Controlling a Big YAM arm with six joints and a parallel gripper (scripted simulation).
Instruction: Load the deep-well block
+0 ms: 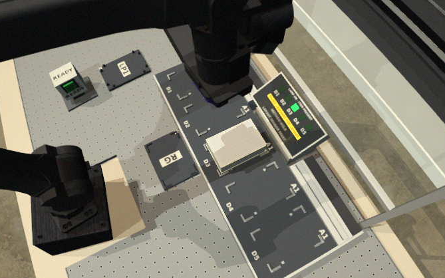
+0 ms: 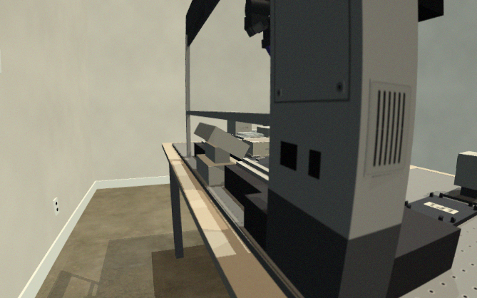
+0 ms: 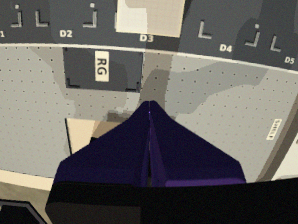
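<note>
One sealed deep-well block point(image 1: 236, 144); five deck positions, D1–D5; one regrip nest point(image 1: 171, 159); one LP1 pad point(image 1: 124, 69); one READY key point(image 1: 69, 85); one indicator panel point(image 1: 289, 117).

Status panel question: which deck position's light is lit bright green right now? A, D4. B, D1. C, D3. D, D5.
C: on the status panel the bright green square sits beside the D3 label, while the other squares are dark, and the block rests in D3.
</note>
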